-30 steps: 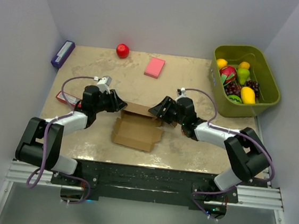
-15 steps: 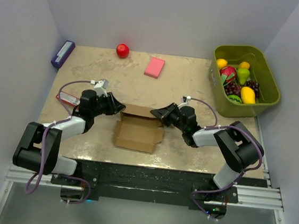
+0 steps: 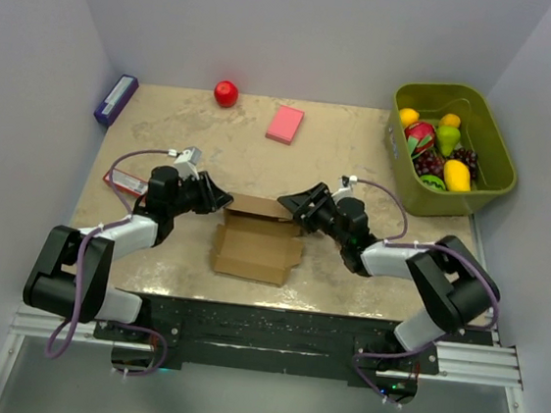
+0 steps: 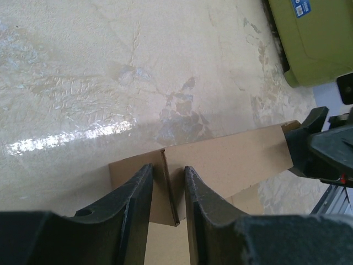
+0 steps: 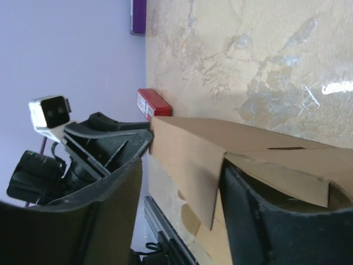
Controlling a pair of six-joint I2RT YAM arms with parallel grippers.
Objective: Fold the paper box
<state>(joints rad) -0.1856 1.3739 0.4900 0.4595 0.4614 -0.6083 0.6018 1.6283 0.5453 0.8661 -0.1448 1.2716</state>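
We see the cardboard box [image 3: 255, 244] lying open-topped on the table [image 3: 360, 156], between our two claws, with its rear wall running from one set of tips to the other. The left claw [image 4: 168, 171] straddles the box's left rear corner, one finger on each side of the upright side wall. The gap is narrow, but we cannot tell whether the fingers pinch the cardboard or merely flank it. The right claw [image 5: 181, 165] is released, its fingers well apart around the right rear corner, one close against the cardboard and the other clear of it. Beyond both claws lie a pink block [image 3: 285, 124] and a red ball [image 3: 226, 93]. A green bin [image 3: 458, 95] of toy fruit sits out past the right claw, and a purple case [image 3: 115, 99] sits out past the left claw.
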